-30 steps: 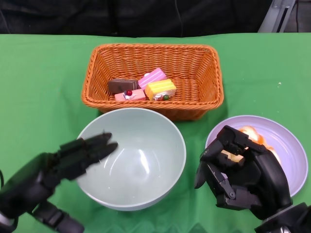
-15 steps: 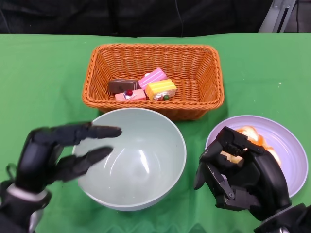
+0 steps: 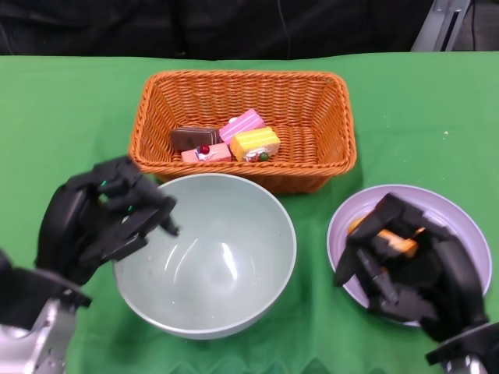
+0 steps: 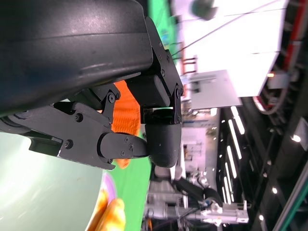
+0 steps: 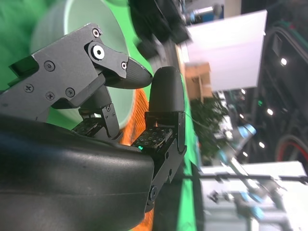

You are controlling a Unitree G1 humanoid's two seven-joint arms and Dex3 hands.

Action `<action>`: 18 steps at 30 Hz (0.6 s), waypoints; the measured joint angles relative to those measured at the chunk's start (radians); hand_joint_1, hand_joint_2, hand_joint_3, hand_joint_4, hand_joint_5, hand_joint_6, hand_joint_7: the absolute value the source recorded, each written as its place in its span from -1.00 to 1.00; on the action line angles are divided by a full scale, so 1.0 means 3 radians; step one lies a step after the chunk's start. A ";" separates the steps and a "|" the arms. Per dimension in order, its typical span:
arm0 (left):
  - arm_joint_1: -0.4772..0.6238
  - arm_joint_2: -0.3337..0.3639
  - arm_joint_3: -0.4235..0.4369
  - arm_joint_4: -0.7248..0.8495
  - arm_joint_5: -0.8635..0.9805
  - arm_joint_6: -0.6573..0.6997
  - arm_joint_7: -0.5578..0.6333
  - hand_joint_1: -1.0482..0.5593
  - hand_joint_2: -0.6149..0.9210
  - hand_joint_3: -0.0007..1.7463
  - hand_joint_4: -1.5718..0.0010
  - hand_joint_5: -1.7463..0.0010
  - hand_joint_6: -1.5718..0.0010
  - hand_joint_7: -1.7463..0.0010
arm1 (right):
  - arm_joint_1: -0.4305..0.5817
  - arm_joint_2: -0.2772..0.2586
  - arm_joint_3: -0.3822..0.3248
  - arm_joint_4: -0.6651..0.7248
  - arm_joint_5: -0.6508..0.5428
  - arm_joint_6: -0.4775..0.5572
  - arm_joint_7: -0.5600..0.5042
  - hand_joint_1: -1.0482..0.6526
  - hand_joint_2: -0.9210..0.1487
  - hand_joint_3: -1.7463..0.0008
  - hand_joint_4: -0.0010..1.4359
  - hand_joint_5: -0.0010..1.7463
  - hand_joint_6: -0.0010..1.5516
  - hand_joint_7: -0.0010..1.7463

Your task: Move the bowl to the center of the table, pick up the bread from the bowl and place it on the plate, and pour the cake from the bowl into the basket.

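The right hand [image 3: 409, 269] is curled over bread [image 3: 396, 243] on the plate [image 3: 460, 222]; grasp cannot be told. The left hand [image 3: 101, 222] is clenched empty beside the bowl [image 3: 234, 265].

Black screw-studded fingers [image 5: 166, 91], silver forearms [image 3: 35, 343]

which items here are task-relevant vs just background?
Task things:
- bowl, nothing visible in it, left hand at its rim
- basket with cake pieces inside
- plate
- bread on the plate under the right hand

Just there:
- green tablecloth
- dark backdrop behind the table
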 measured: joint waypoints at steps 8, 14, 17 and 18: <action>0.0156 -0.0440 0.0974 -0.0002 0.0521 0.0522 -0.0663 0.15 0.63 -0.06 -0.12 -0.81 -0.15 -0.49 | -0.0100 0.0014 -0.0093 0.0118 0.0001 -0.0165 0.0007 0.08 -0.48 0.06 0.05 0.76 -0.15 0.43; 0.0216 -0.0630 0.1406 -0.0029 0.0836 0.0718 -0.0872 0.16 0.68 -0.13 -0.10 -0.82 -0.14 -0.48 | -0.0100 0.0015 -0.0096 0.0119 0.0000 -0.0185 0.0008 0.11 -0.50 0.05 0.05 0.77 -0.13 0.41; 0.0221 -0.0682 0.1572 -0.0072 0.0942 0.0788 -0.0951 0.13 0.79 -0.34 -0.11 -0.79 -0.17 -0.42 | -0.0100 0.0015 -0.0093 0.0119 0.0000 -0.0186 0.0009 0.11 -0.46 0.03 0.05 0.78 -0.12 0.41; 0.0221 -0.0692 0.1625 -0.0077 0.0978 0.0795 -0.0966 0.12 0.82 -0.39 -0.11 -0.78 -0.17 -0.40 | -0.0100 0.0015 -0.0092 0.0119 0.0000 -0.0186 0.0009 0.10 -0.44 0.02 0.05 0.78 -0.12 0.41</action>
